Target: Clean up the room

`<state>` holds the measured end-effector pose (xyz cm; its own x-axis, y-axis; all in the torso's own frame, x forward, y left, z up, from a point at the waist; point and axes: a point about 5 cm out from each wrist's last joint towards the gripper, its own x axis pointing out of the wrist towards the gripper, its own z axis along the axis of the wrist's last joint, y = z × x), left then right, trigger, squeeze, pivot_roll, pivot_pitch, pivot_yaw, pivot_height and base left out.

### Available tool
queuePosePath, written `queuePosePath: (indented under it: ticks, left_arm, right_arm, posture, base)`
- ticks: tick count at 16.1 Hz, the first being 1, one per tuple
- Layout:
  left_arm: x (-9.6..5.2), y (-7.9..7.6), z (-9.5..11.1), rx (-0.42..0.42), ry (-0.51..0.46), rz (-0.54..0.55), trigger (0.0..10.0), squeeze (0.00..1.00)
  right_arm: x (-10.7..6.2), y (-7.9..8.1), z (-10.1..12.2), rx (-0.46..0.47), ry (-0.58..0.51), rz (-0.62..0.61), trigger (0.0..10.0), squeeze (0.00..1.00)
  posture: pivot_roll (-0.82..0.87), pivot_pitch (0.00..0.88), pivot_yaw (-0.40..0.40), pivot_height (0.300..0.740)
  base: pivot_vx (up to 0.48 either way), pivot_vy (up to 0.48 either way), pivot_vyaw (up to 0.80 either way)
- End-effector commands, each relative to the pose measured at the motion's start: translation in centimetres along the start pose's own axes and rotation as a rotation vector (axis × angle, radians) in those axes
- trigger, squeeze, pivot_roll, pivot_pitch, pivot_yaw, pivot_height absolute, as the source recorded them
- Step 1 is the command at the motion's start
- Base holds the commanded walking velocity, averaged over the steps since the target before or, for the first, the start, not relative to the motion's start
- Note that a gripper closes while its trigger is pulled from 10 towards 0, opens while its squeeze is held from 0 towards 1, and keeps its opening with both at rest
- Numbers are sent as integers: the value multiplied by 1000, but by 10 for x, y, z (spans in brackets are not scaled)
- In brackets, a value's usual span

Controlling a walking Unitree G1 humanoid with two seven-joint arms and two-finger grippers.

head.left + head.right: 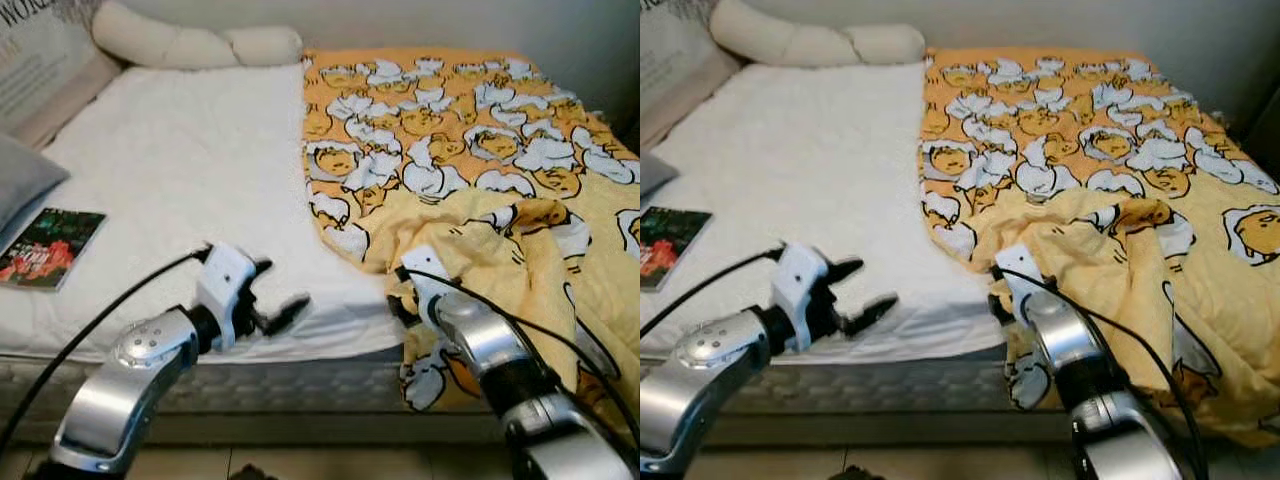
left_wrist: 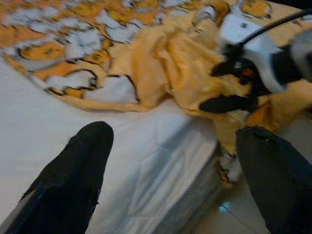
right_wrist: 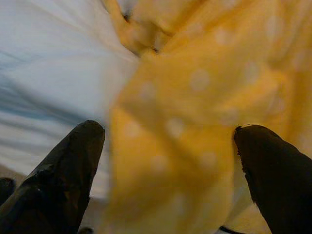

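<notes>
Step in hand: reaching for blanket (image 1: 470, 170), spread over bed's (image 1: 180, 170) right half, folded-over corner bunched at near edge. Right gripper (image 3: 165, 161) spread wide at that fold, nothing pinched (left gripper (image 1: 268, 300) likewise spread, over bare sheet). Next: close on fold.

Both arms are rounded silver segments with black joints, white wrist housings and black cables; each gripper (image 1: 279, 300) carries two long black fingers (image 2: 68, 180).

A yellow blanket (image 1: 470, 170) covered the bed's (image 1: 180, 160) right half; the left tool (image 1: 275, 300) hovered open at the near edge.
</notes>
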<state>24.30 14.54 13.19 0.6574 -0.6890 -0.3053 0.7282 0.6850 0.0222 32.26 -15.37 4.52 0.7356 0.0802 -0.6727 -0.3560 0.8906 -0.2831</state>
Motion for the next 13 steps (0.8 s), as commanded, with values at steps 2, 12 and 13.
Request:
queuePosePath:
  ticks: [2, 12, 13]
  left_arm:
    - [-1, -8, 0, 28, 40, -95, 10000, 0]
    - [-3, -11, 1, 39, 55, -127, 10000, 0]
    - [-2, -11, 1, 39, 56, -129, 10000, 0]
  right_arm:
    - [4, -6, 4, -65, 1, -33, 0, 0]
    - [12, -8, 5, -87, -14, 2, 0, 0]
    - [13, -8, 4, -86, -13, 4, 0, 0]
  posture:
    - [28, 0, 24, 740]
    - [28, 0, 27, 740]
    - [27, 0, 27, 740]
  base:
    - [0, 0, 0]
    - [0, 0, 0]
    - [0, 0, 0]
